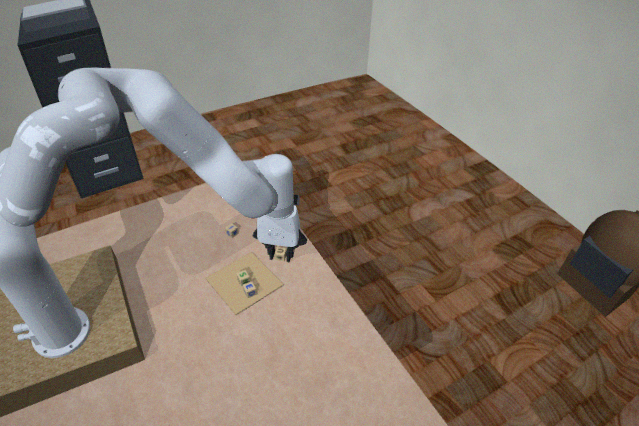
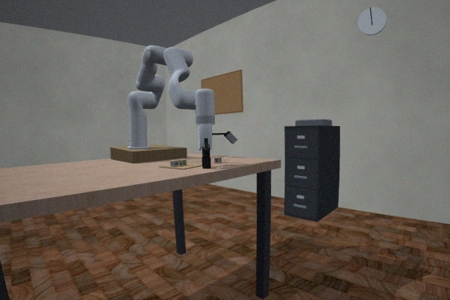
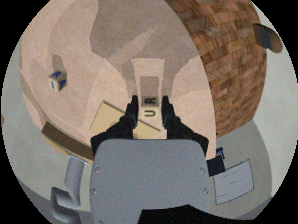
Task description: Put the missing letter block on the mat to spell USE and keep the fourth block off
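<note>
My gripper (image 1: pixel 280 255) (image 2: pixel 206 165) (image 3: pixel 150 102) is open, fingers low on either side of the U block (image 1: pixel 280 249) (image 3: pixel 150 113), with slim gaps in the wrist view. That block sits on the table off the mat, U on top and an R on one side. The mat (image 1: pixel 224 294) (image 2: pixel 164 166) (image 3: pixel 102 114) lies flat. On it the green S block (image 1: pixel 242 274) (image 2: pixel 183 162) and the blue E block (image 1: pixel 249 288) (image 2: pixel 174 163) stand close together, S to the left seen from the base. A blue-lettered block (image 1: pixel 232 229) (image 2: pixel 217 160) (image 3: pixel 57 81) lies off the mat.
The table edge (image 1: pixel 338 278) runs just beyond the gripper, with the wooden floor below. The robot stands on a wooden plinth (image 1: pixel 99 280) (image 2: pixel 126 154). Bare mat shows around the S and E blocks. The blue-lettered block lies well to the gripper's left seen from the base.
</note>
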`<act>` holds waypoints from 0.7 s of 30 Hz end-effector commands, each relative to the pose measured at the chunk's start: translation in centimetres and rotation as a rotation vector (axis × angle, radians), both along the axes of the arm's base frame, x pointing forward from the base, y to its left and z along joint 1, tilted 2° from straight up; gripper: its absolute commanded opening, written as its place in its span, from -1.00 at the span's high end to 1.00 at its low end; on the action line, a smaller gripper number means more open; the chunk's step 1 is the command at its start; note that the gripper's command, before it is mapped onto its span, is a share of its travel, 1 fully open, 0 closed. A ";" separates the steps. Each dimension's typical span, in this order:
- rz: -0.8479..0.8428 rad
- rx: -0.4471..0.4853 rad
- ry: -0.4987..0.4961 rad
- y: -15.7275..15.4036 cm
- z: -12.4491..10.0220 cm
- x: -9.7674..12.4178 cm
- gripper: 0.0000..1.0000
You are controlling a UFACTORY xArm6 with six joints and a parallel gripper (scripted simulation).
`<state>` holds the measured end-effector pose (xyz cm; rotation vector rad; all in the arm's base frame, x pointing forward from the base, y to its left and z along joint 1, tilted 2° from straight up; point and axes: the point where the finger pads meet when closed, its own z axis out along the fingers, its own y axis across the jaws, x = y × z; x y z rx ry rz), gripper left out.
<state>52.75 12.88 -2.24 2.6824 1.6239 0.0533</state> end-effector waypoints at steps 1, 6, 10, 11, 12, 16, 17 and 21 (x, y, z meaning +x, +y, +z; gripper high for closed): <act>0.000 0.001 -0.005 0.0 0.2 0.2 0.16; 0.000 0.001 -0.005 0.0 0.2 0.2 0.57; 0.000 0.001 -0.005 0.0 0.2 0.2 0.57; 0.000 0.001 -0.005 0.0 0.2 0.2 0.57; 0.000 0.001 -0.005 0.0 0.2 0.2 0.57; 0.000 0.001 -0.005 0.0 0.2 0.2 0.57; 0.000 0.001 -0.005 0.0 0.2 0.2 0.57; 0.000 0.001 -0.005 0.0 0.2 0.2 0.57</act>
